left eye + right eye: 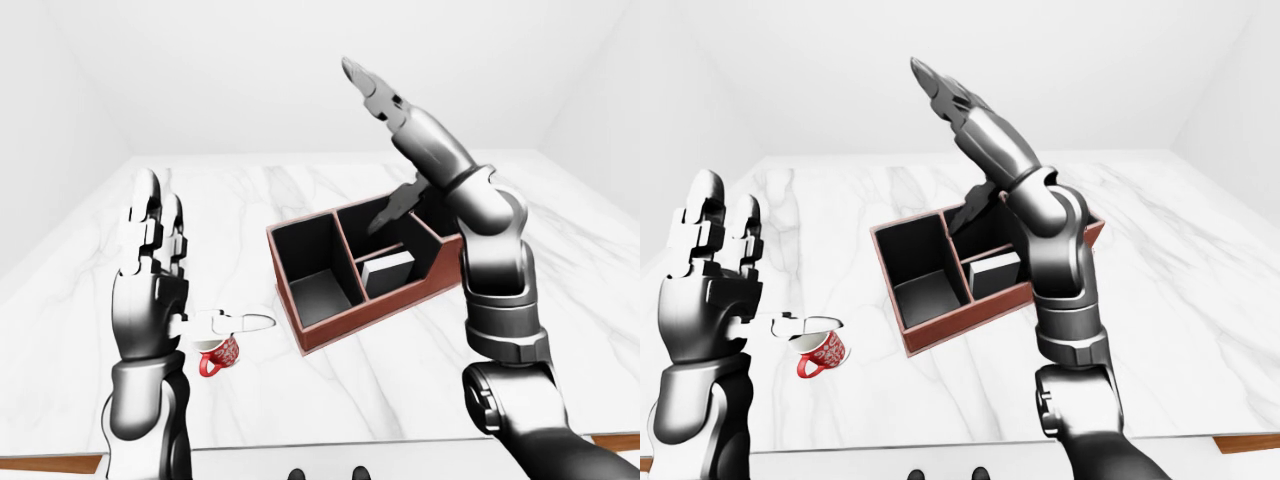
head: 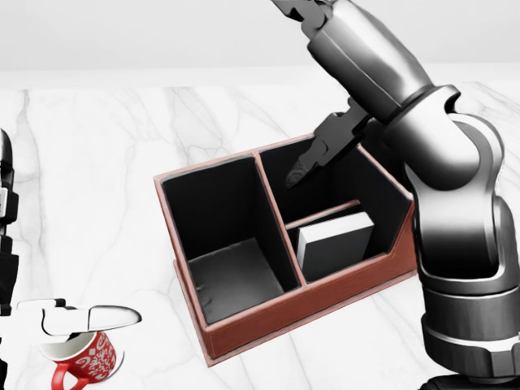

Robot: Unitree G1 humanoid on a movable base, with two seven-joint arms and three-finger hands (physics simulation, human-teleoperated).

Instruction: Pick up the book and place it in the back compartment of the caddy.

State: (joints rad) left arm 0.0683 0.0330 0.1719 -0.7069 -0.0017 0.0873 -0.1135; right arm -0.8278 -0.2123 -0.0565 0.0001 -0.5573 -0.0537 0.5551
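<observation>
The reddish-brown caddy (image 2: pixel 244 333) stands on the white marble table (image 1: pixel 330 400), turned at an angle. The dark book with white page edges (image 2: pixel 333 244) stands upright inside the caddy's small lower-right compartment in the head view. My right hand (image 1: pixel 372 150) is open and empty. It is raised above the caddy's upper-right compartment, with fingers pointing up-left and the thumb reaching down towards the caddy. My left hand (image 1: pixel 200 260) is open and empty. It is held upright at the left, well apart from the caddy.
A red patterned mug (image 1: pixel 218 355) stands on the table left of the caddy, just under my left thumb. The caddy's large left compartment (image 2: pixel 231 276) holds nothing. The table's near edge runs along the bottom of the eye views.
</observation>
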